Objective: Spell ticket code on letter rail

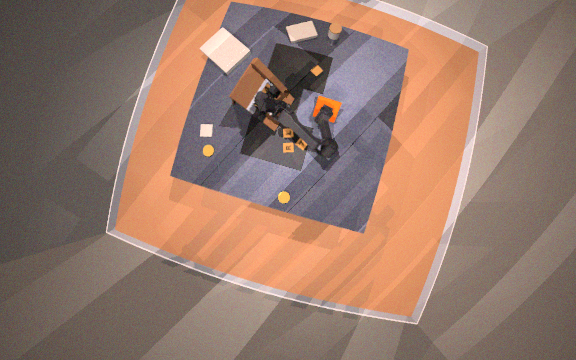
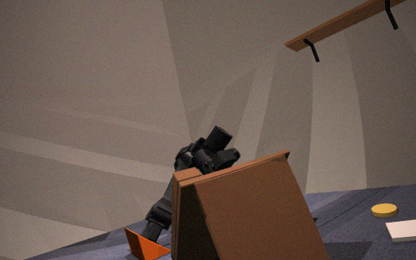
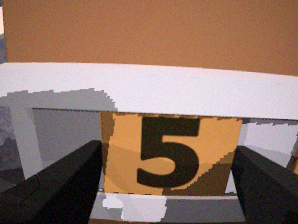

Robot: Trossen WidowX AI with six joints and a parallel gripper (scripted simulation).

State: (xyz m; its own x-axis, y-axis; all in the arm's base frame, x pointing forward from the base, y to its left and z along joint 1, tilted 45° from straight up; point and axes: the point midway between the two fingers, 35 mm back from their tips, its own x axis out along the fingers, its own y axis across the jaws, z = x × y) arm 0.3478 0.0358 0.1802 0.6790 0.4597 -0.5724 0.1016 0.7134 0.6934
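My gripper (image 3: 168,153) is shut on the tile marked 5 (image 3: 215,137), one finger on each side. In the wrist view this tile sits upright between the white upper lip (image 3: 150,87) and lower lip of the rail, its face toward the camera. Bare channel shows on both sides of it, and a sliver of another tile (image 3: 296,162) shows at the far right. The brown board (image 1: 248,86) (image 2: 258,213) leans back; it hides part of the gripper in the exterior view. Three loose tiles (image 1: 288,148) lie close together below the arm. The code is not readable in any view.
Another orange block (image 1: 316,70) lies on the dark patch above the arm's orange base plate (image 1: 336,106). Around lie a large pale block (image 1: 224,50), a smaller one (image 1: 301,31), a cylinder (image 1: 335,32), a white square (image 1: 206,130) (image 2: 407,230) and yellow discs (image 1: 208,150) (image 1: 284,197).
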